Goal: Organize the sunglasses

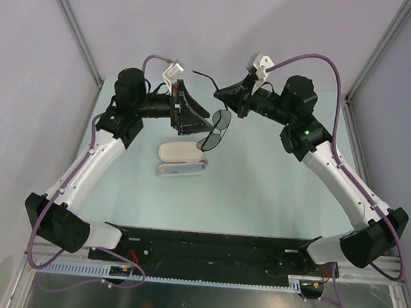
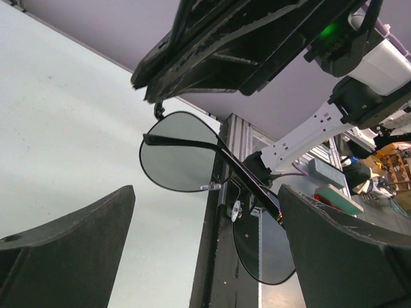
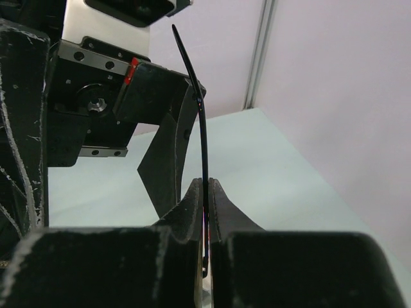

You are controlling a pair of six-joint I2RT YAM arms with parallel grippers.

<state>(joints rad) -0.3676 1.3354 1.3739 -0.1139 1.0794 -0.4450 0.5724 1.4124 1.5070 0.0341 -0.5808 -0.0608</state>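
Up above the middle of the overhead view, I've got the thin dark wire-framed sunglasses [image 1: 218, 127] with grey tinted lenses hanging in the air, clear of the pale green table [image 1: 259, 200]. My right claw [image 1: 227, 95] is clenched on one slim black temple arm [image 3: 200, 115]. The right wrist view shows it plainly: the two fingertips are pressed together with that thin arm sandwiched between them, and its curved tip sticks up towards the top of the frame.

My left claw [image 1: 193, 114] is spread wide and grasps nothing. From its own camera, one black finger [image 2: 64, 250] sits at lower left and the other at lower right, with the lenses [image 2: 176, 154] dangling between and just beyond them, touching neither. A second temple arm seems to lie slantwise across the back of the lenses, so I take it one side is already folded.

Below the glasses, left of centre in the overhead view, the oblong beige case [image 1: 182, 159] lies on the table, apparently open.

My read is that I'm mid-fold or mid-handover, readying the pair for that case. Next I'd want the left claw to ease in and take the frame by its rim or bridge, not the lenses, and gently. Only once that hold is sure should the right claw let go or swing its temple arm shut.
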